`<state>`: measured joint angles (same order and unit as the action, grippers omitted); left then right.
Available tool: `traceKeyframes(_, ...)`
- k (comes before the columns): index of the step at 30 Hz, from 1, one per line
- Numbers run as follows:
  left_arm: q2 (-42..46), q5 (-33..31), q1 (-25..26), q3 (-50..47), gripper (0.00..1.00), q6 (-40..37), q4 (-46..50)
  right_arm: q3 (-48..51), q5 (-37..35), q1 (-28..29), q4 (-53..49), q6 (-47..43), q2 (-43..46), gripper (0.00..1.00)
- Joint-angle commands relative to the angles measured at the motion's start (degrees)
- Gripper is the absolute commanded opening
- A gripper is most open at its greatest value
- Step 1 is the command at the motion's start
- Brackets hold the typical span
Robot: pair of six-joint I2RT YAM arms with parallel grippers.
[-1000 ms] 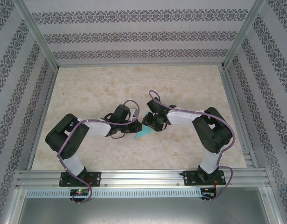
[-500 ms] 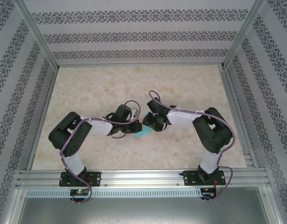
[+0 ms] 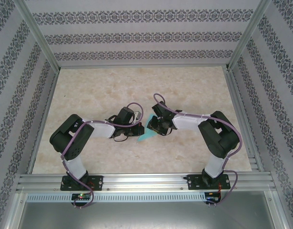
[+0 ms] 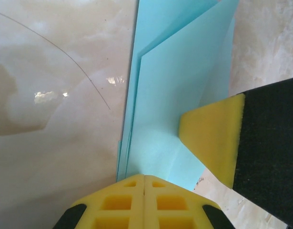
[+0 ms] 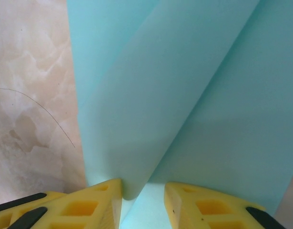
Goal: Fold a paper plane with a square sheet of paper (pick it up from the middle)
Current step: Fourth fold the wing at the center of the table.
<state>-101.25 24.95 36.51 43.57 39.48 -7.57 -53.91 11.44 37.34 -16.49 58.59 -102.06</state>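
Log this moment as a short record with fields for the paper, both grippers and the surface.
object: turquoise-blue sheet of thin paper, folded into overlapping layers
left gripper: yellow pads shut together on the paper's edge
right gripper: yellow pads apart, a rounded fold of the paper between them
contact: one right finger rests on the paper beside the left gripper
surface: beige marbled tabletop

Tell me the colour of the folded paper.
The folded paper is plain turquoise-blue, clearest in the right wrist view.
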Motion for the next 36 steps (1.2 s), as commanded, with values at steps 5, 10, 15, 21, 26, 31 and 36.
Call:
traceKeyframes(5, -0.8, -0.5, 0.4, 1.2, 0.04, -0.2, 2.8, 2.3, -3.9, -0.4, -8.5, -0.8, -7.8, 0.33)
traceKeyframes(10, -0.4, -0.3, 0.4, 1.4, 0.04, -0.2, 3.2, 1.6, -3.3, -0.4, -9.1, -0.8, -9.3, 0.33)
traceKeyframes(15, 0.4, 0.8, 0.4, 1.3, 0.05, -0.1, 2.5, 1.3, -3.1, -0.3, -9.4, -1.1, -9.9, 0.32)
traceKeyframes(21, 0.7, 1.8, 0.4, 1.7, 0.06, 0.5, 1.2, 0.8, -3.0, -0.2, -9.6, -1.3, -10.5, 0.34)
traceKeyframes(26, -0.1, 2.8, 0.4, 2.1, 0.07, 1.0, -0.3, 0.4, -2.8, 0.2, -9.8, -1.6, -11.2, 0.37)
traceKeyframes(31, -0.6, 2.9, 0.4, 3.0, 0.07, 1.1, -0.7, 0.5, -2.7, 0.2, -9.5, -1.4, -11.4, 0.36)
traceKeyframes(36, -1.7, 2.3, 0.4, 3.5, 0.07, 0.9, 0.3, 0.9, -2.6, 0.2, -9.2, -0.9, -11.4, 0.36)
